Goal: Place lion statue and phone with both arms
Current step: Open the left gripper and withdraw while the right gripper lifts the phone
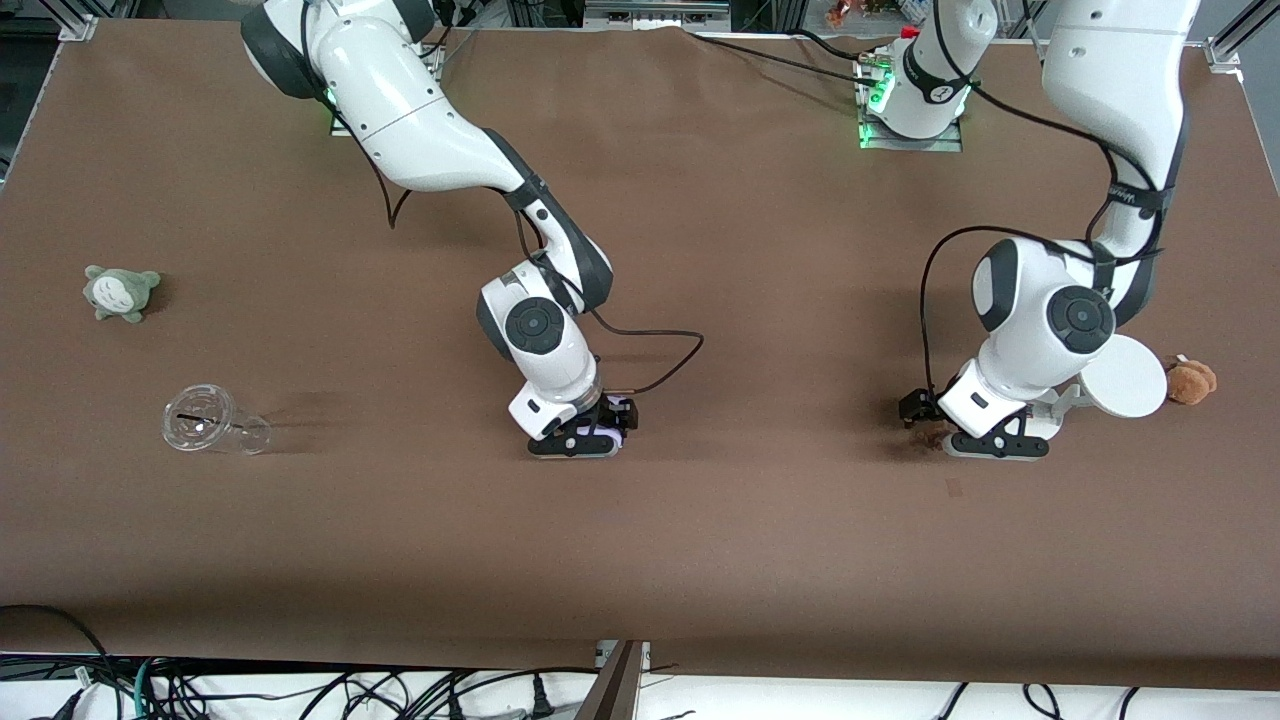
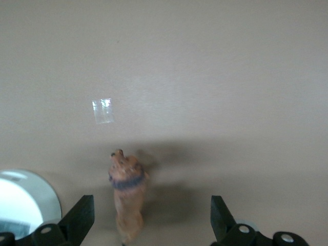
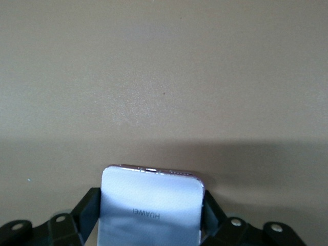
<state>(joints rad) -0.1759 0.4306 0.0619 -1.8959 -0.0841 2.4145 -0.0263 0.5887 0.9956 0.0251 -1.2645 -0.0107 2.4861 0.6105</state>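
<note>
The lion statue (image 2: 127, 200), orange-brown with a dark collar, rests on the brown table below the fingers of my left gripper (image 2: 148, 221). The jaws stand wide open, and the statue is touching neither finger. In the front view the left gripper (image 1: 930, 425) is well above the statue (image 1: 930, 434), near the left arm's end of the table. My right gripper (image 3: 149, 215) is shut on the sides of the pale lavender phone (image 3: 151, 202). In the front view the right gripper (image 1: 590, 438) holds the phone (image 1: 613, 423) low over the middle of the table.
A white round stand with a disc (image 1: 1125, 378) and a brown plush (image 1: 1192, 380) sit beside the left arm's wrist. A clear cup (image 1: 210, 422) lies on its side and a grey plush (image 1: 120, 292) sits toward the right arm's end. A small tape mark (image 2: 103, 110) is on the table.
</note>
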